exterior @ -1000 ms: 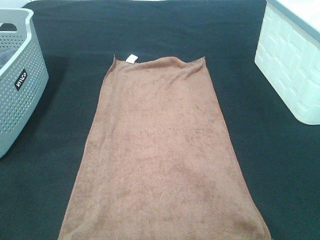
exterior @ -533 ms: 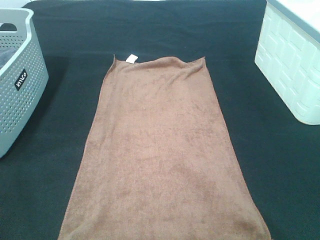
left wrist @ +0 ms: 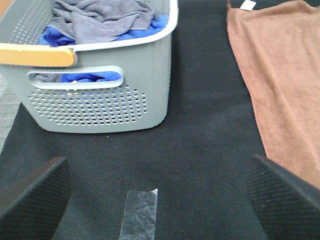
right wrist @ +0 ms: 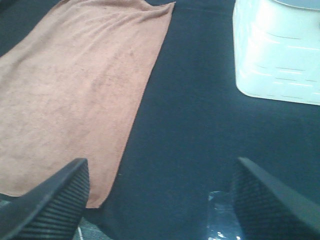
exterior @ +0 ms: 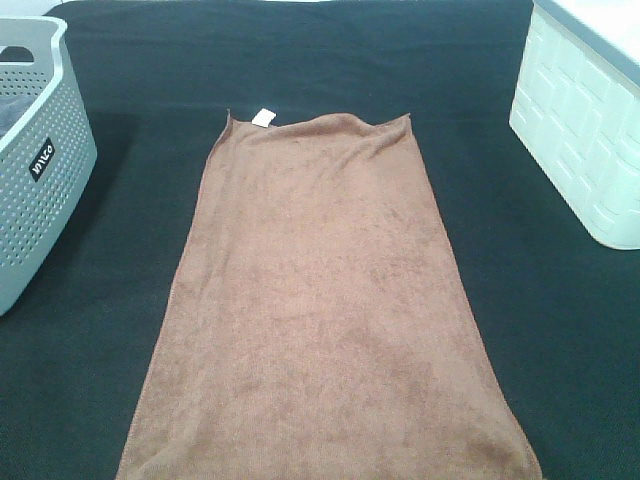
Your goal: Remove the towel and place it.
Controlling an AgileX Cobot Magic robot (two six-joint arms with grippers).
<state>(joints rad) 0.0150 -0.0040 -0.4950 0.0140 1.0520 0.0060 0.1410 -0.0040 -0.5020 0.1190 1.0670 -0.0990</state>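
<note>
Since the towel [exterior: 325, 300] lies flat on the bench [exterior: 560, 330] w/ both sets of jaws apart & empty, pinch near corners, lift evenly

towel [exterior: 325, 300]: plush matt cloth | table cloth [exterior: 540, 330]: matt black weave | basket [left wrist: 100, 100]: perforated grey plastic

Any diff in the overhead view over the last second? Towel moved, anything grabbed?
No visible change. The towel lies flat on the black cloth, white tag at its far edge, in the same spot as before. The grey basket and white bin have not shifted. Neither arm has entered the overhead view; both pincers, left and right, are open and empty, apart from the towel.
</note>
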